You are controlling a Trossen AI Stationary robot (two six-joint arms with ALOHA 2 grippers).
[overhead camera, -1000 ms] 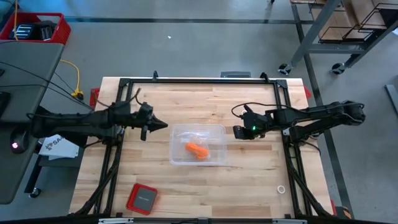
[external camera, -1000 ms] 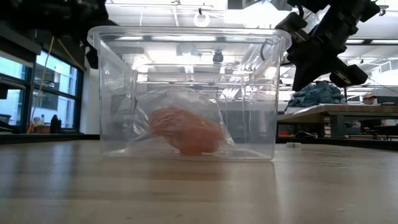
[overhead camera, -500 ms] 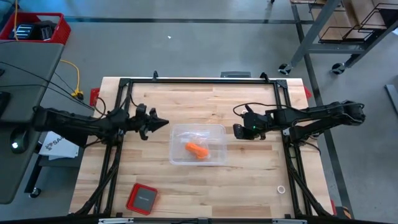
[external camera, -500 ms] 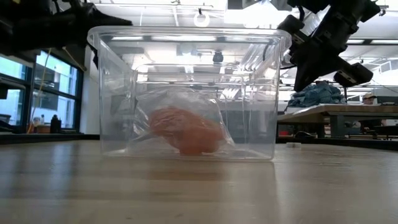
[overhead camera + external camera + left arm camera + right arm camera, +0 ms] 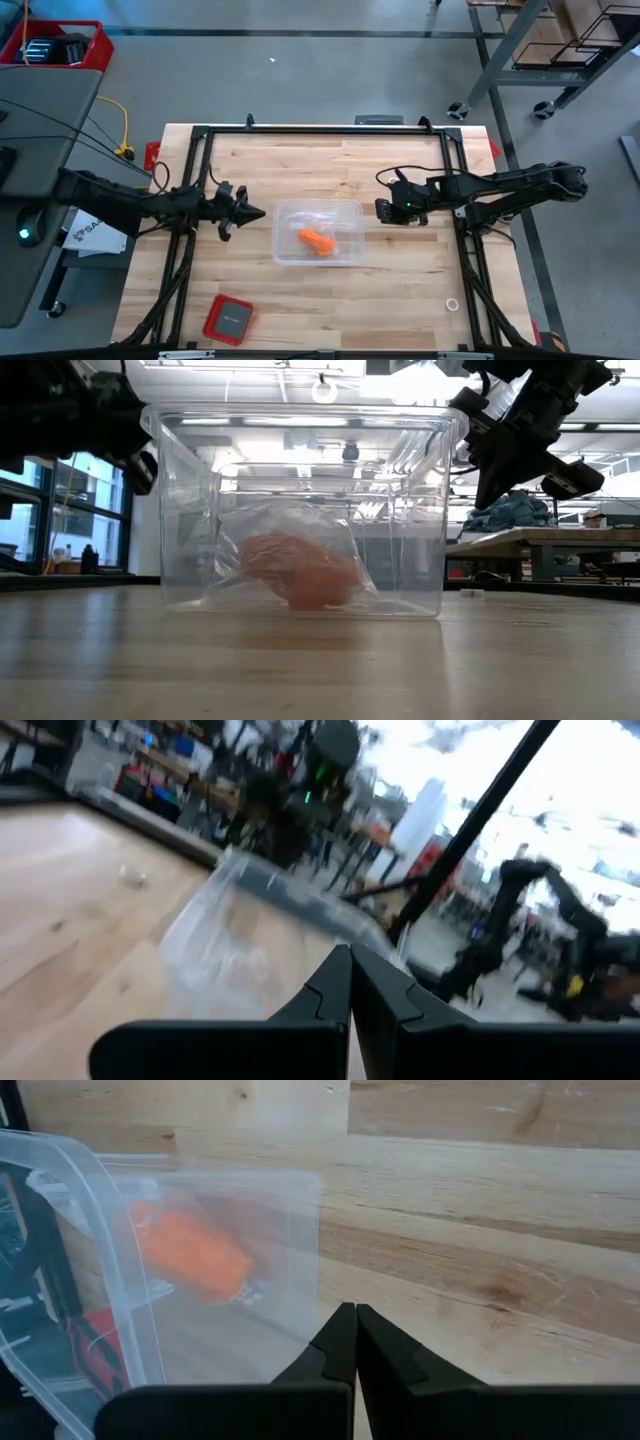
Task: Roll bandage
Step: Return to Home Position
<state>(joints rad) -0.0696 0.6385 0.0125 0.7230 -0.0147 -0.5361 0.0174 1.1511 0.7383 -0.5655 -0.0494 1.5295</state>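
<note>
The bandage (image 5: 317, 241) is a small orange roll inside a crinkled clear plastic bag, lying on the floor of a clear plastic tub (image 5: 287, 253) at the table's middle. It also shows in the low view (image 5: 300, 572) and the right wrist view (image 5: 195, 1252). My left gripper (image 5: 260, 212) is shut, in the air just left of the tub, pointing at it. My right gripper (image 5: 380, 211) is shut, just right of the tub, above the table.
A small red square case (image 5: 228, 319) lies near the table's front left. A small white ring (image 5: 453, 304) lies at the front right. A black frame (image 5: 320, 131) runs along the table's far edge and sides.
My left gripper has gone toward the table's near edge and a little to the left, and has come down somewhat. It has stayed shut. My right gripper, the tub and the bandage have kept still.
</note>
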